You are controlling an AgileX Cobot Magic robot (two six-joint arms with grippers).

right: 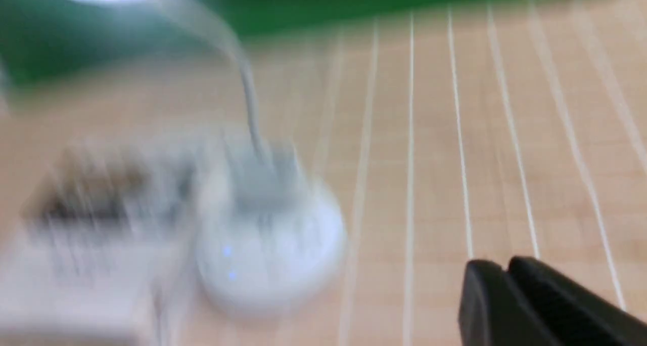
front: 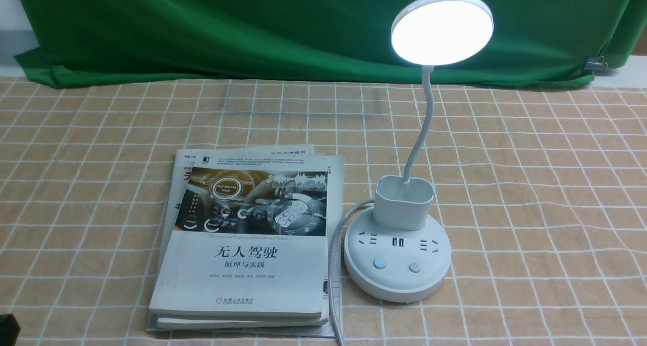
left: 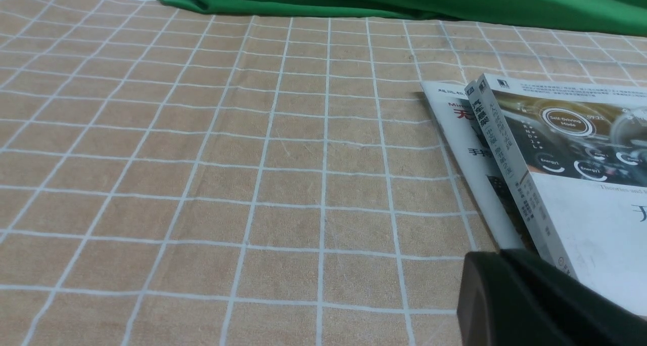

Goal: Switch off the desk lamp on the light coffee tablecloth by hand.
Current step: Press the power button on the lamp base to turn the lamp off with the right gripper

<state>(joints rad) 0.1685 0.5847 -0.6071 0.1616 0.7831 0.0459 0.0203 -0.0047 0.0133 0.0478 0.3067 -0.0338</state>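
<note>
The white desk lamp [front: 398, 257] stands on the tan grid tablecloth [front: 530, 184], right of centre. Its round disc head [front: 442, 28] is lit. The base has sockets and two buttons; the left button [front: 379, 263] glows blue, the right button [front: 415, 267] is plain. The lamp shows blurred in the right wrist view [right: 268, 250]. My right gripper [right: 505, 270] is nearly shut, above the cloth to the lamp's right, out of the front view. My left gripper [left: 500, 255] is shut and empty, low beside the books; only a dark corner [front: 7, 328] shows in front.
A stack of books [front: 247, 234] lies left of the lamp, also in the left wrist view [left: 556, 174]. The lamp's white cord [front: 334, 255] runs between books and base toward the front edge. A green cloth [front: 252, 27] hangs behind.
</note>
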